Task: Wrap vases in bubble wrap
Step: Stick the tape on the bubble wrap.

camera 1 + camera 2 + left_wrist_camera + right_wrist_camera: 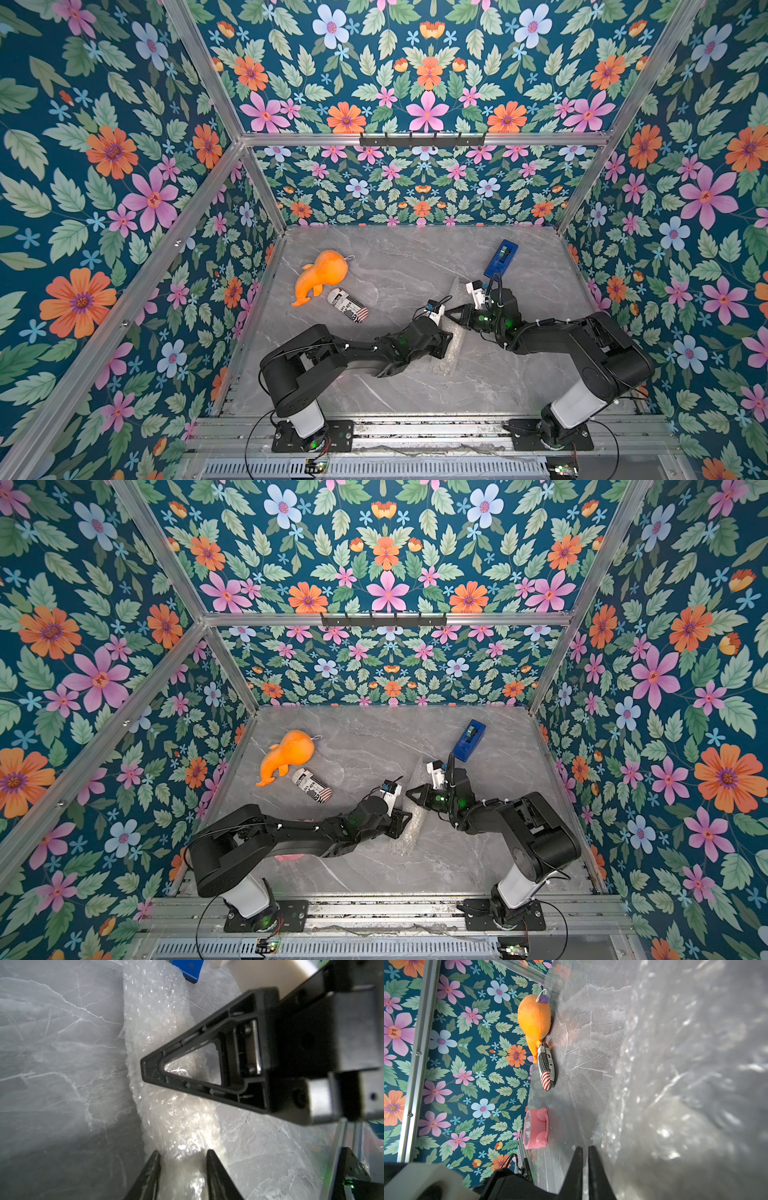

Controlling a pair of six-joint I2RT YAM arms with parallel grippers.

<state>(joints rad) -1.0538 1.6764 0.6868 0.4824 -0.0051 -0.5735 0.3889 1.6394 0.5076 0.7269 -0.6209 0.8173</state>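
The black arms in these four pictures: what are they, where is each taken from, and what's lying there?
They are two robot arms, each ending in a gripper, a two-fingered pincer. Two pictures look down from overhead; two come from cameras on the arms' wrists. On the grey table lie an orange plush toy, a printed can, a blue tape dispenser, a pink clock and rolled bubble wrap. The left gripper is shut around the wrap; the right gripper is shut close to it. What the wrap encloses I cannot make out.
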